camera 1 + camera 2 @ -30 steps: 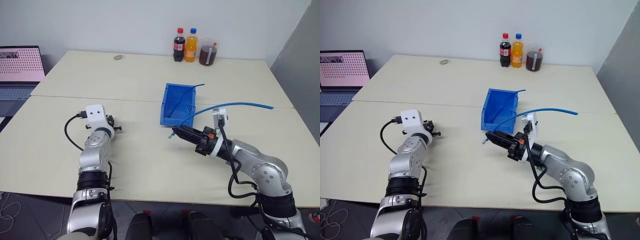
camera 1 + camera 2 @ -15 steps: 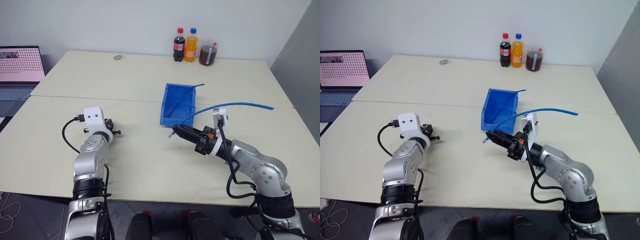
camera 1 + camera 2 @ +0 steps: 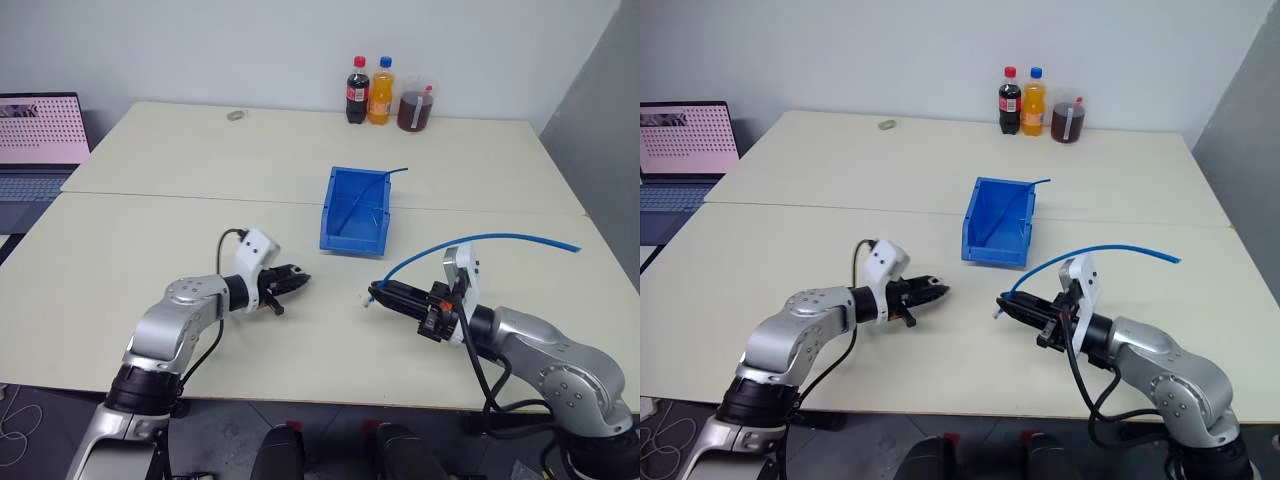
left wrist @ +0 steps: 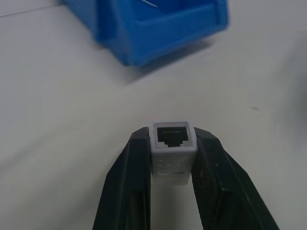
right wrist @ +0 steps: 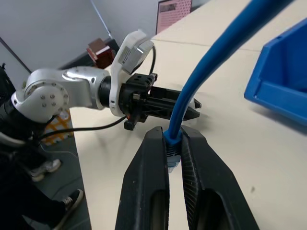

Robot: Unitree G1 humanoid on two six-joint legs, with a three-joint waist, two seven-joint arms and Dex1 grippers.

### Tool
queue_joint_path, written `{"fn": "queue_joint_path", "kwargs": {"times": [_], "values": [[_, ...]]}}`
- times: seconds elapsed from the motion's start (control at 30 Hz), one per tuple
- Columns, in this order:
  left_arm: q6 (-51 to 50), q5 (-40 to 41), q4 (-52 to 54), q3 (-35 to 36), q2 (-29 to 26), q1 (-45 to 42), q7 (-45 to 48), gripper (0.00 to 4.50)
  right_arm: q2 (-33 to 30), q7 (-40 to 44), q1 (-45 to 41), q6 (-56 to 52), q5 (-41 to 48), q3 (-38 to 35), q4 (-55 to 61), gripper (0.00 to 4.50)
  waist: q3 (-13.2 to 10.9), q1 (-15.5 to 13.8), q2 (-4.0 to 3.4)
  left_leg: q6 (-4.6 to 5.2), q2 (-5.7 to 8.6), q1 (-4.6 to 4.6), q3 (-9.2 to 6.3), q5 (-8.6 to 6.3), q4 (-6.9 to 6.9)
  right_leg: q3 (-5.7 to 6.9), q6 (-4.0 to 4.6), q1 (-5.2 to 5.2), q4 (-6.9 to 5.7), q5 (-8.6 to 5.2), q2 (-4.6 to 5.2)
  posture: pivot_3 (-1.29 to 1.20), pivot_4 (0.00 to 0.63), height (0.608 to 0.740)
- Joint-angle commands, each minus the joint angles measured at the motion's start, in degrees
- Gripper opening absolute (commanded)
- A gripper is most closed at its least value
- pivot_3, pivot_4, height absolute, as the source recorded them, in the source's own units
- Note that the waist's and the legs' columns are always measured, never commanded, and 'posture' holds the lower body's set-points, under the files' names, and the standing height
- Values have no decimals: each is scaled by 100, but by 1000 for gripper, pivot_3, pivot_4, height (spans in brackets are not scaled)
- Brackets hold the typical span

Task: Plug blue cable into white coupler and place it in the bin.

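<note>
My left gripper (image 3: 298,280) is shut on the white coupler (image 4: 173,141), a small boxy block whose dark socket faces up toward the wrist camera. The gripper points toward my right gripper (image 3: 376,293), which is shut on the blue cable (image 3: 470,240) just behind its pale plug. The cable arcs up and away to the right over the table. In the right wrist view the cable (image 5: 216,52) rises from between the fingers and the left gripper (image 5: 192,106) faces it a short gap away. Behind both grippers, the bin (image 3: 352,242) stands on the table.
A thin darker blue cable (image 3: 397,171) sticks out of the bin. Two bottles (image 3: 369,90) and a jar of dark drink (image 3: 417,105) stand at the table's far edge. A small grey disc (image 3: 236,115) lies far left, and a laptop (image 3: 40,140) sits beyond the table's left side.
My left arm has swung in to the right and turned its gripper to face the right one. My right gripper has drawn back from the bin toward the near edge, cable still held.
</note>
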State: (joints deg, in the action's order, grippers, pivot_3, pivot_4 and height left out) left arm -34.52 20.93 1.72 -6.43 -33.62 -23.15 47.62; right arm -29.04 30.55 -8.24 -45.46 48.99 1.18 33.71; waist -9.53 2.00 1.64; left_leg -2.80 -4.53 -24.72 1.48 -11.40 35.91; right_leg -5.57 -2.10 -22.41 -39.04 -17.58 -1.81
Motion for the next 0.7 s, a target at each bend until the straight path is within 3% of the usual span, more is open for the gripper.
{"fn": "queue_joint_path", "kwargs": {"times": [0.03,0.33,0.7], "values": [[971,-292,-215,-626,-276,-353,1347,811,-163,191,61,376,-413,87,235,88,0,-3,-1,0,2,0,-1,0,0,1,0,-1,0,0,0,0,150,740],[2578,-1107,-1240,-1505,11,-725,2389,811,-96,380,-112,953,-1223,573,87,87,0,-20,-1,1,2,-3,2,0,3,-1,2,-2,2,-2,0,0,150,740],[3035,-1376,-1844,-1515,263,-843,2702,811,446,800,-998,2132,-2665,1649,-1218,82,5,-45,-3,1,3,-1,1,0,14,1,-1,6,0,-1,0,0,150,740]]}}
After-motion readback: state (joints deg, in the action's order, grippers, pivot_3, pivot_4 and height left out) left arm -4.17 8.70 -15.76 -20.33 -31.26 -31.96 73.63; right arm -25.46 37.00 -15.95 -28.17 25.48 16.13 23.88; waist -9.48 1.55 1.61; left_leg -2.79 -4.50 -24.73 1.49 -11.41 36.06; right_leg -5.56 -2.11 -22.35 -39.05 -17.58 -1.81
